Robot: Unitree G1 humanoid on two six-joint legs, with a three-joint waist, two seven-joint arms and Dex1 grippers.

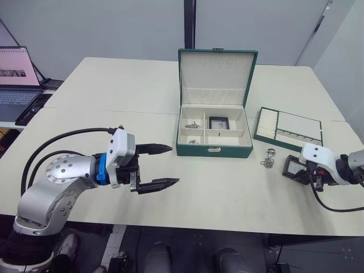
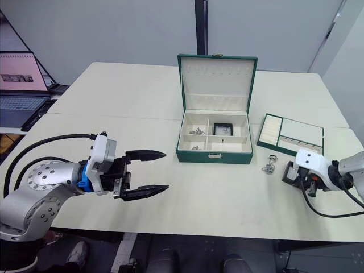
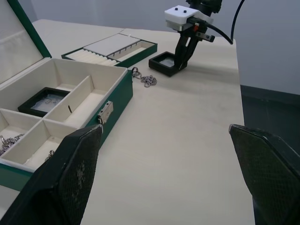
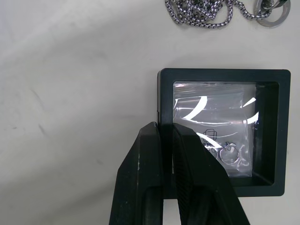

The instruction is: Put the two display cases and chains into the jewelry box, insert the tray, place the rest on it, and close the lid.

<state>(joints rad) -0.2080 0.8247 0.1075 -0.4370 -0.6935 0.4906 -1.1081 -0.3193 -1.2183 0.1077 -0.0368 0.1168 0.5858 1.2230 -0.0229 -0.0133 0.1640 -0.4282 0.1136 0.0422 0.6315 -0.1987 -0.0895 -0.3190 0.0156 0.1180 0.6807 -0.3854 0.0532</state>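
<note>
The jewelry box (image 1: 214, 150) stands open at the table's middle with its lid (image 1: 216, 69) upright. One display case (image 1: 218, 122) lies in a back compartment, and chains (image 1: 193, 125) lie in the left compartments. The other display case (image 4: 220, 75) rests on the table at the right, and my right gripper (image 4: 164, 129) is shut on its frame edge. A loose chain (image 1: 268, 159) lies just beside that case. The tray (image 1: 288, 128) sits right of the box. My left gripper (image 1: 162, 166) hovers open and holds nothing, left of the box.
A laptop (image 1: 17, 79) sits on a side desk at the far left. Black cables trail from both arms. A seam runs across the table behind the box.
</note>
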